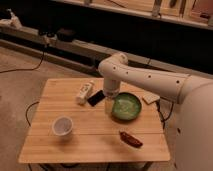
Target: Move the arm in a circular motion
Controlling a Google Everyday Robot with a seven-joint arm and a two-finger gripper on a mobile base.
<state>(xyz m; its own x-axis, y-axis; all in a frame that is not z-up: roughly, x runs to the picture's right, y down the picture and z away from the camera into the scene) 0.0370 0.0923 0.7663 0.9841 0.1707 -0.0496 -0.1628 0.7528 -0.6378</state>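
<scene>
Thick white tubular robot arm (150, 80) reaches in from the right over pale wooden bench (90, 136), last link dropping vertically to tan claw (109, 107) just left of round green bowl (127, 107); claw grip state can't tell.

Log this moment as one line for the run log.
arm: extended over wooden table | end effector: pointing down, raised between black phone and green bowl
</scene>
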